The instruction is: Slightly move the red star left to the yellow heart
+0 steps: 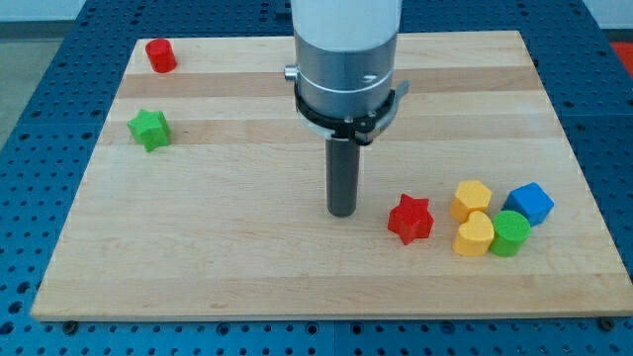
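The red star (pixel 410 219) lies on the wooden board at the lower right of the middle. The yellow heart (pixel 474 235) lies to its right and slightly lower, with a small gap between them. My tip (pixel 342 212) rests on the board just left of the red star, a short gap apart from it. The dark rod rises to the arm's grey and white body at the view's top.
A yellow hexagon block (pixel 472 200) sits above the heart. A green cylinder (pixel 510 233) touches the heart's right side, and a blue block (pixel 530 204) lies above it. A red cylinder (pixel 160 55) and a green star (pixel 149 130) lie at the upper left. The wooden board (pixel 198 257) is ringed by a blue perforated table.
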